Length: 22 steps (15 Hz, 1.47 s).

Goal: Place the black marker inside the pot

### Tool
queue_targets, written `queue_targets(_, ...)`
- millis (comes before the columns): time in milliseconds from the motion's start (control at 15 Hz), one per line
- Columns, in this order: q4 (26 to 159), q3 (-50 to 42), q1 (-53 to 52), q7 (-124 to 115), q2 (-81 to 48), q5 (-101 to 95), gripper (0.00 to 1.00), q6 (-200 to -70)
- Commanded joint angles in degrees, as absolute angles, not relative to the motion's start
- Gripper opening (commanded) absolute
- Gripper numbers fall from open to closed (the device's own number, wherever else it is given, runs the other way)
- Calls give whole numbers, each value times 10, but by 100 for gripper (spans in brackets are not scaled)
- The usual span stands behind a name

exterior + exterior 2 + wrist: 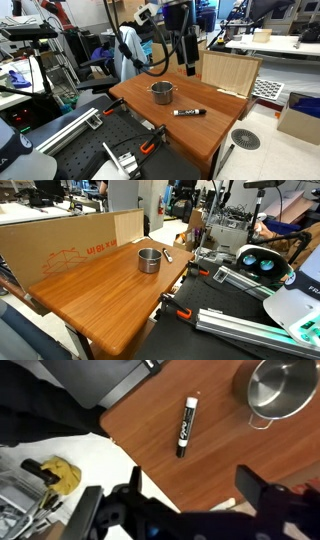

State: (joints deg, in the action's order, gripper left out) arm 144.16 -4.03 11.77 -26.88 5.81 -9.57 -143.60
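One pot [162, 93] and one marker [188, 113] are seen on a smooth, reddish-brown wooden tabletop [190, 137] with a rounded edge. The pot is round, straight-sided and made of silver-grey metal, with a shiny rim and a dark inside; it stands upright and nothing can be made out within it. The marker is slim, white and pen-shaped, with a black label along its barrel. It is laid flat on the tabletop near the pot, not touching it. In the wrist view its [186, 427] long axis runs almost from top to bottom with a slight lean, the pot [285, 388] being off to its side. In an exterior view the marker [168, 255] is found just beyond the pot [149, 260], toward the tabletop's edge. A flat brown cardboard board [60, 245] is stood along one side. The one tool [190, 510] is held above the tabletop, its two dark fingers [260, 490] spread wide, and nothing is gripped.
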Motion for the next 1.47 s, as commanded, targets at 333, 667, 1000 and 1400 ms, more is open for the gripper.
queue_targets(333,1434,-91,114,-382,-49,-186,100,-1534)
queue_targets(667,1410,-120,90,-390,-117,-165,100,-1589)
queue_targets(1000,1389,-126,74,-361,-180,-84,100,-1591)
queue_targets(1400,1347,-141,44,-355,-225,-35,100,-1610)
